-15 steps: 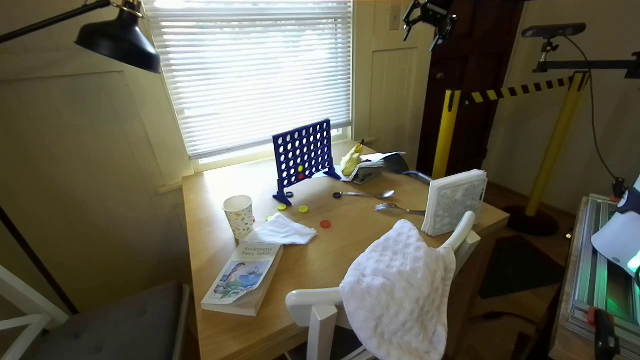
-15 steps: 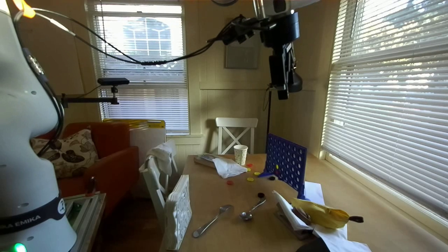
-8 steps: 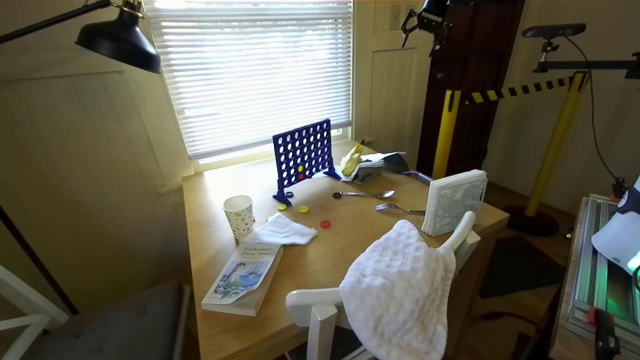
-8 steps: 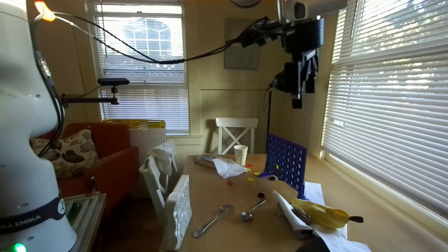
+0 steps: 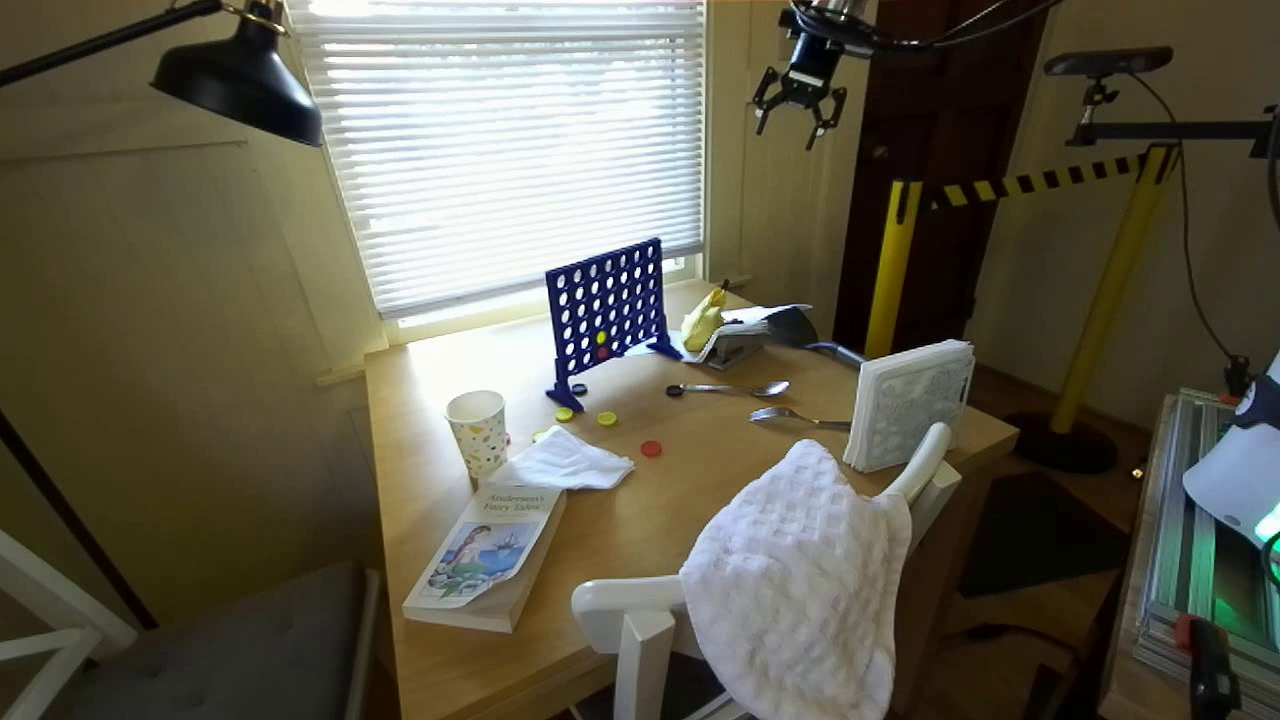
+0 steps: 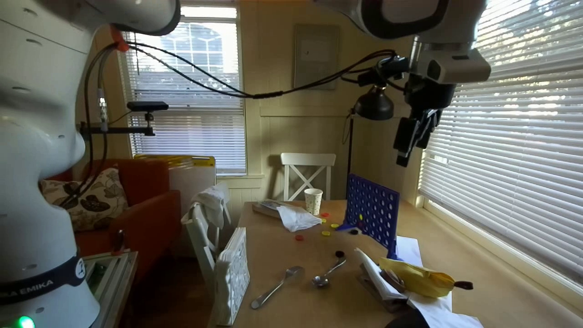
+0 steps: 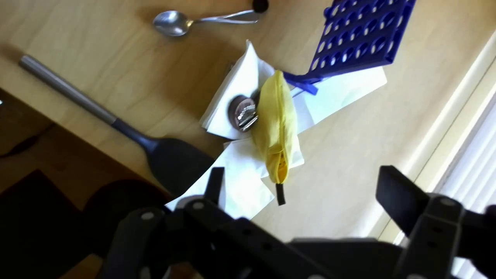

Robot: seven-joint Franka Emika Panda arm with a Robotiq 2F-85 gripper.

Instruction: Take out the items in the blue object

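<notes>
The blue upright game grid (image 5: 614,302) stands on the table near the window, also in an exterior view (image 6: 372,207). A yellow disc (image 5: 601,338) sits in a low hole with a red disc (image 5: 603,353) below it. In the wrist view the blue grid (image 7: 358,42) is cut off at the top right, and its discs do not show there. My gripper (image 5: 786,139) is open and empty, high above the table and apart from the grid, also in an exterior view (image 6: 412,154). In the wrist view my gripper (image 7: 301,172) has its fingers wide apart.
Loose yellow (image 5: 607,418), red (image 5: 651,449) and dark (image 5: 674,391) discs lie near the grid. A yellow pouch (image 7: 276,116) on white papers and a black spatula (image 7: 176,162) lie under my gripper. Also around are a cup (image 5: 478,435), book (image 5: 485,555) and white stack (image 5: 910,405).
My gripper has moved down and left in an exterior view, and right and down in an exterior view, toward the window. The grid, discs and other table things have not moved.
</notes>
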